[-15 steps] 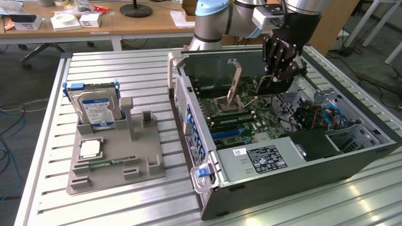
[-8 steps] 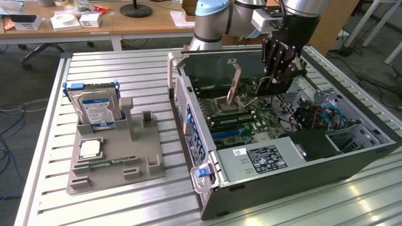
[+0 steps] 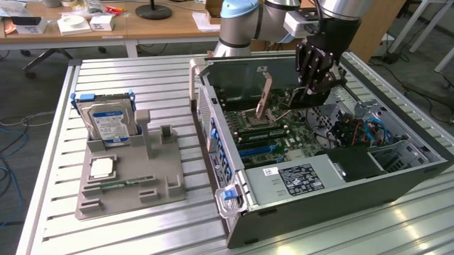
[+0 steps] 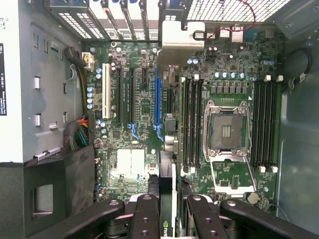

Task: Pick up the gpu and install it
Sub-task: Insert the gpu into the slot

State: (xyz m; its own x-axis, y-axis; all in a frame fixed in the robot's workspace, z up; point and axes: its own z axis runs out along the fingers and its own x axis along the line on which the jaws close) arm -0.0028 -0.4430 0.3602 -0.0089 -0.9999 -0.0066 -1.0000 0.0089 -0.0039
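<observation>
The gpu [image 3: 266, 98] hangs upright inside the open computer case [image 3: 212, 133], a thin card with a dark face. My gripper [image 3: 316, 79] is shut on it from above, over the motherboard [image 3: 273, 141]. In the wrist view the gpu [image 4: 168, 164] appears edge-on between my black fingers [image 4: 144, 219], and its metal end bracket [image 4: 182, 40] points at the rear slot openings. There the gripper [image 4: 172, 224] holds the card above the board, just beside the long blue slot [image 4: 157, 99] and next to the memory slots [image 4: 192, 119]. I cannot tell whether the card's edge touches the board.
A grey holder tray [image 3: 131, 175] lies on the slatted table at the exterior view's left. It carries a silver hard drive with a blue label [image 3: 106, 122], a square chip [image 3: 103, 168] and a green memory stick [image 3: 120, 184]. The power supply [image 3: 298, 178] and cables [image 3: 362, 130] crowd the case.
</observation>
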